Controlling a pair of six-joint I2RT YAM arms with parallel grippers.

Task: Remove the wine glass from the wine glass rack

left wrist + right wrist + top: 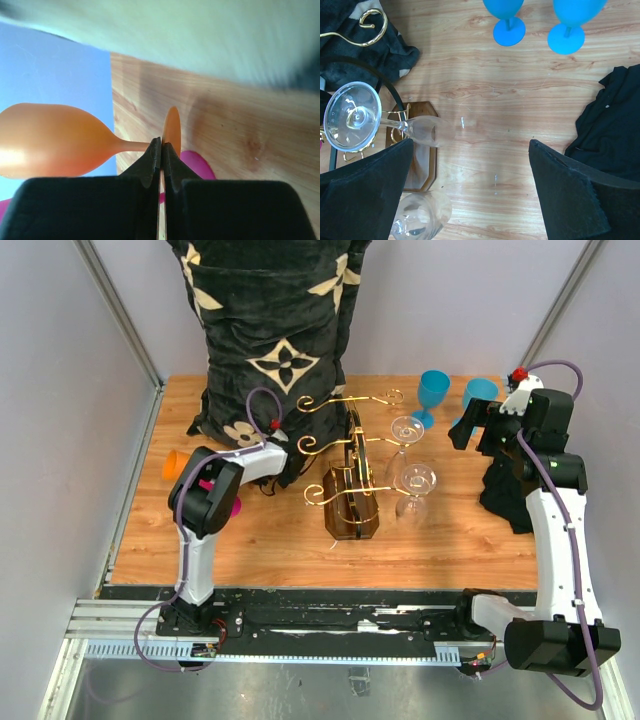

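Two wine glasses hang on the rack, so we judge nothing done; right fingers gape at its two o'clock, left fingers pressed together.

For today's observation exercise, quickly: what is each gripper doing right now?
Left gripper: closed on the stem of an orange glass, holding it.
Right gripper: open, holding nothing.

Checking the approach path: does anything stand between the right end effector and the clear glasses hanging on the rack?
Nothing visible does. Only bare table lies between the open right end effector and the glasses on the rack. The blue goblets and black cloth sit off that line.
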